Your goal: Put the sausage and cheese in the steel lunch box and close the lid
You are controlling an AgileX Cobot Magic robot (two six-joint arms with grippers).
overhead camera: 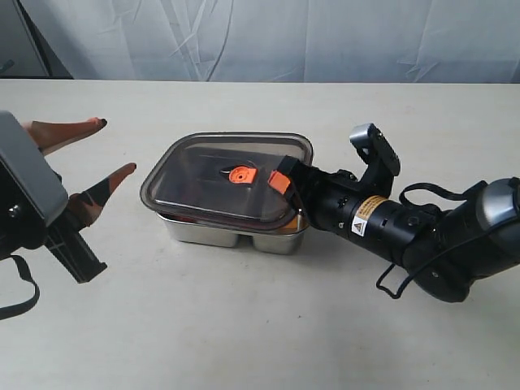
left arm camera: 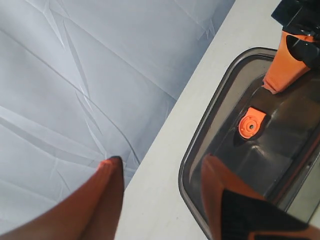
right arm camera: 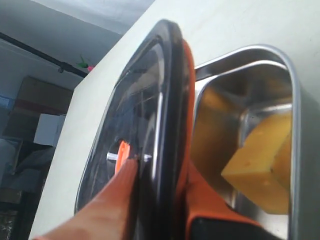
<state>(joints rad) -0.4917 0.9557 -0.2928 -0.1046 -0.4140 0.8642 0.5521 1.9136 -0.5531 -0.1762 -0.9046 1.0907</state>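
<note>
The steel lunch box (overhead camera: 236,234) stands mid-table, and the dark lid (overhead camera: 203,175) with its orange valve (overhead camera: 240,175) hovers just above it, slightly tilted. My right gripper (overhead camera: 286,188) is shut on the lid's right edge, one finger above the rim and one below (right arm camera: 200,192). In the right wrist view the lid (right arm camera: 150,125) is seen edge-on, and the yellow cheese (right arm camera: 262,167) lies in a compartment of the box (right arm camera: 295,100). The sausage is hidden. My left gripper (overhead camera: 104,150) stands open to the left of the box, holding nothing; its wrist view shows the lid (left arm camera: 270,135).
A pale fabric backdrop (overhead camera: 268,36) hangs behind the table's far edge. The right arm (overhead camera: 422,231) stretches low across the table from the right side.
</note>
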